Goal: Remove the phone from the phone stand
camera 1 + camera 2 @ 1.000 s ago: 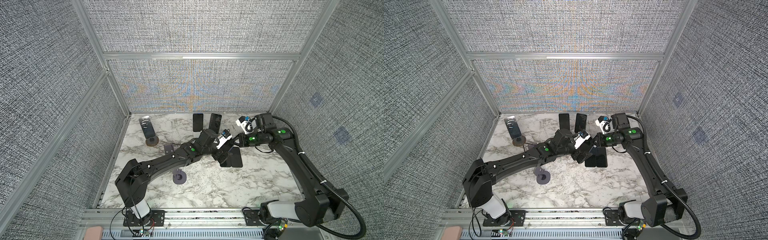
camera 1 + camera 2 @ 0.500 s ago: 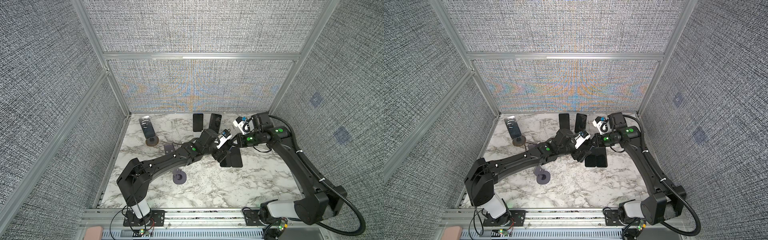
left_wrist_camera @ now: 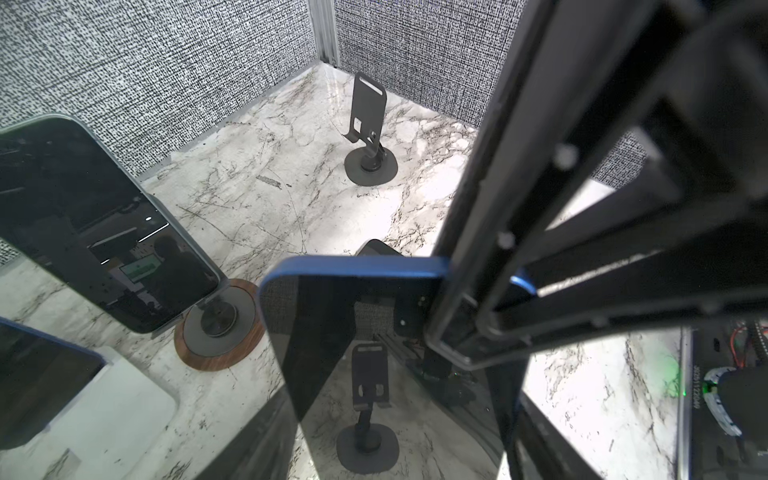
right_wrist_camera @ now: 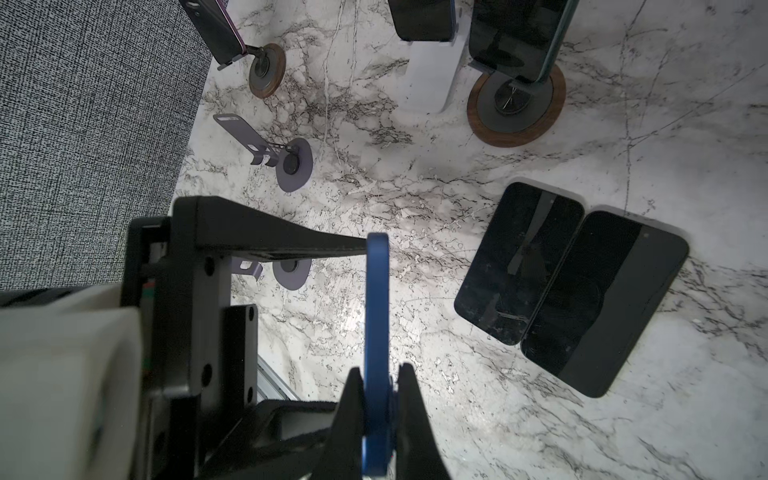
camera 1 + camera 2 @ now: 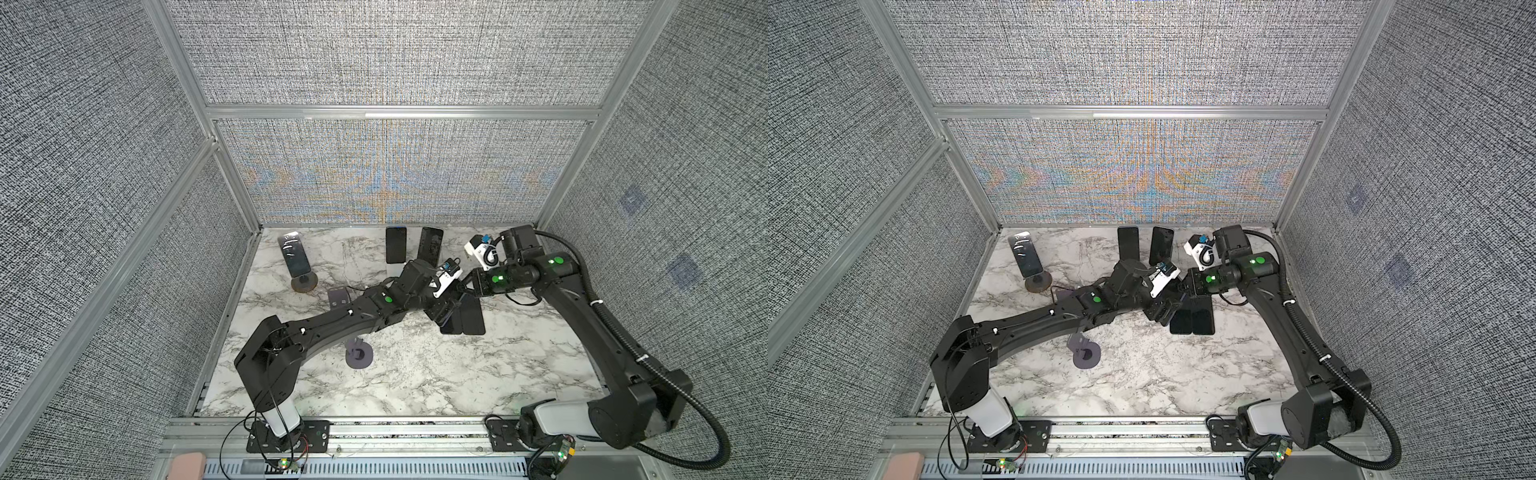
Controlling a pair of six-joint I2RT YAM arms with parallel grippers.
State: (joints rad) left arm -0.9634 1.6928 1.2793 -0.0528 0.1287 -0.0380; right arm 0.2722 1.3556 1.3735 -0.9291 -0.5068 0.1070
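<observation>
Currently, for your check, view by view.

Both top views: right gripper and left gripper meet above the middle of the counter, and what they carry is hidden between them. Two flat phones lie side by side just beneath. Two empty stands sit near the left arm. Three propped phones are on stands along the back.

Left wrist view: the blue phone fills the foreground, resting on no stand. One right finger crosses its top edge.

Right wrist view: the right fingers are clenched on the blue phone's edge, holding it on edge above the counter. The left fingers bracket it, the upper one touching its far end. You cannot tell whether that grasp is made.

Progress, as a judgement: the lift off the stand looks done. What probably remains for you is passing the blue phone across or laying it down, likely beside the flat pair.
</observation>
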